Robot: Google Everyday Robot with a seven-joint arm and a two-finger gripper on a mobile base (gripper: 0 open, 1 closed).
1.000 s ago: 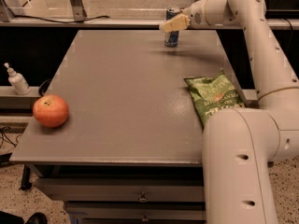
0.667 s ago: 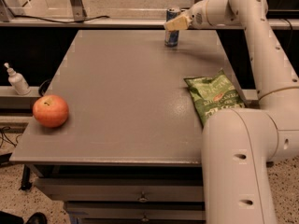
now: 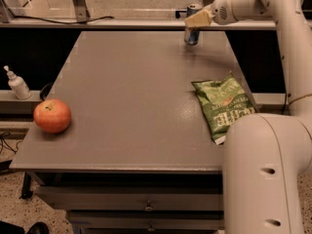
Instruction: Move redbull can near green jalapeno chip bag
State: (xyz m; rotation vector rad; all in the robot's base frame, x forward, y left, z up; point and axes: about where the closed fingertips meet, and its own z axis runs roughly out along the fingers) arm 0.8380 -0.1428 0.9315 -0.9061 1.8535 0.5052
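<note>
The redbull can, slim and blue-silver, is upright at the far right part of the grey table, at or just above its surface. My gripper reaches in from the right and is shut on the can's upper half. The green jalapeno chip bag lies flat at the table's right edge, well nearer to the camera than the can, with its whitish sealed edge at the near end. My arm's large white link covers the bag's near right corner.
An orange-red apple sits at the table's near left edge. A small white pump bottle stands on a ledge left of the table. A rail and a dark gap run behind the table's far edge.
The gripper and the can have moved together a little to the right along the far part of the table. The bag and the apple have not moved.
</note>
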